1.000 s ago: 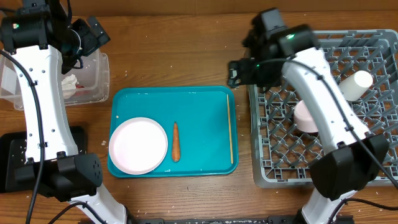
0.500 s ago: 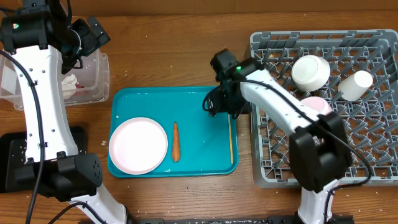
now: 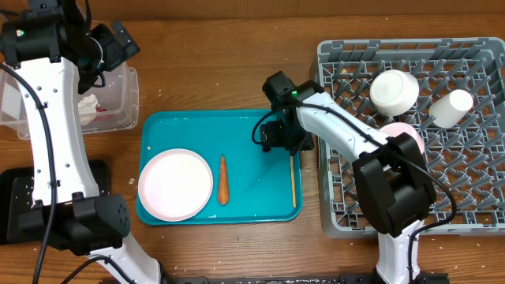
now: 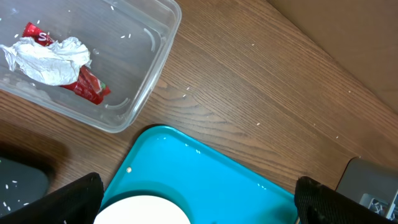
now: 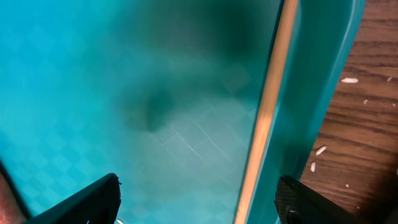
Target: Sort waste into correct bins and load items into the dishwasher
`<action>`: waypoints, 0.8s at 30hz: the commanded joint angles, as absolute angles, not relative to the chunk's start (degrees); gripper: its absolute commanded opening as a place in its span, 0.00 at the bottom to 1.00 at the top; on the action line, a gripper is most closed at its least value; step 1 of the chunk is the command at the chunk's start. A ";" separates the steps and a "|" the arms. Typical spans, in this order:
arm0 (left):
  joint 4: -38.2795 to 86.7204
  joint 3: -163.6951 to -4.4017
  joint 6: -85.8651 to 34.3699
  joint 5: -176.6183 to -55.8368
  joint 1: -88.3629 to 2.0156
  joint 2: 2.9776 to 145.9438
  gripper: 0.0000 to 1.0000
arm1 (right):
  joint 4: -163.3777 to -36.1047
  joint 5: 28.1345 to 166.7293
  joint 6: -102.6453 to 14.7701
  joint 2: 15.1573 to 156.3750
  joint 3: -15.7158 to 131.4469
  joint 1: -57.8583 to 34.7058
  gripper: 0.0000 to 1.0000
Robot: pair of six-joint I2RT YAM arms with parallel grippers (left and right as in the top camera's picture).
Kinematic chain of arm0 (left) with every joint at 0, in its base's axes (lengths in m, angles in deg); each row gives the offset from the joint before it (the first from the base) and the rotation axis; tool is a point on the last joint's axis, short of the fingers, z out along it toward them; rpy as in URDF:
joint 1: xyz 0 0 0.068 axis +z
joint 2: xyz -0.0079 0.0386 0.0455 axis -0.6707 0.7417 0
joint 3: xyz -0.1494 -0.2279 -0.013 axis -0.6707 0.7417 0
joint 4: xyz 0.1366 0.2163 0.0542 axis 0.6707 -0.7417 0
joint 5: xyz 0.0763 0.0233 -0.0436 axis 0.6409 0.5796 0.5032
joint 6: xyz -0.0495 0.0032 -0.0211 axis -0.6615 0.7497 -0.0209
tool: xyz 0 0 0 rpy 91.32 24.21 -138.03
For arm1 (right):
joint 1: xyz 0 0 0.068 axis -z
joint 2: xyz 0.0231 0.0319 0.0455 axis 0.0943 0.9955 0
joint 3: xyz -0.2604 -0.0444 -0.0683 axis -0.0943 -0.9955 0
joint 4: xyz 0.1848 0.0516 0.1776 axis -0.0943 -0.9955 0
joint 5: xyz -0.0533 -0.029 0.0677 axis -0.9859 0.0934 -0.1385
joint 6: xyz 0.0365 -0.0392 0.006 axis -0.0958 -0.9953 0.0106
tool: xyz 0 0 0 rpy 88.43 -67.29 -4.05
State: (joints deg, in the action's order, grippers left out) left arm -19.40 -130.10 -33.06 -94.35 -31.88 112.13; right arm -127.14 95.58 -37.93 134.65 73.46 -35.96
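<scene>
My right gripper (image 3: 278, 140) (image 5: 199, 205) hangs open low over the right edge of the teal tray (image 3: 252, 130). A thin wooden stick (image 5: 267, 112) (image 3: 293, 177) lies between its fingers, close to the right one and not gripped. The carrot (image 3: 222, 180) and the plate (image 3: 175, 184) lie on the tray. My left gripper (image 3: 118, 43) (image 4: 199, 211) is open and empty, high beside the clear tub (image 3: 118, 102), which holds the napkin (image 4: 53, 59) and the red wrapper (image 4: 87, 87). The dish rack (image 3: 473, 189) holds a white bowl (image 3: 394, 91), a cup (image 3: 451, 108) and a pink bowl (image 3: 409, 132).
The black tray (image 3: 16, 205) lies at the lower left, partly under the left arm's base. Rice grains are scattered on the wood (image 5: 348, 81) beside the teal tray's right rim. The right arm reaches across the gap between tray and rack.
My right arm has swung left from over the dish rack down to the teal tray's right edge, and its jaws have narrowed a little. The white bowl now shows in the rack. The left arm is still.
</scene>
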 commanded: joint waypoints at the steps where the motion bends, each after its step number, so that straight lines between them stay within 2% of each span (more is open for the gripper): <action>1: -19.35 -129.88 -33.87 -93.98 -31.67 111.89 1.00 | -126.07 95.91 -36.59 134.93 72.15 -36.59 0.82; 8: -19.35 -129.88 -33.87 -93.98 -31.67 111.89 1.00 | -121.63 98.43 -35.50 134.96 68.19 -36.59 0.81; 10: -19.37 -129.88 -33.87 -93.98 -31.67 111.89 1.00 | -121.67 98.45 -35.24 134.96 67.93 -36.59 0.78; 16: -19.35 -129.88 -33.87 -93.98 -31.67 111.89 1.00 | -122.90 94.60 -35.02 134.96 67.93 -37.44 0.53; 21: -19.35 -129.88 -33.87 -93.98 -31.67 111.89 1.00 | -123.01 91.65 -33.49 134.96 67.93 -39.50 0.19; 23: -19.35 -129.88 -33.87 -93.98 -31.67 111.89 1.00 | -122.99 90.06 -32.66 134.96 67.93 -40.37 0.13; 24: -19.37 -129.88 -33.87 -93.98 -31.67 111.89 1.00 | -123.01 89.57 -31.79 134.96 67.95 -40.68 0.05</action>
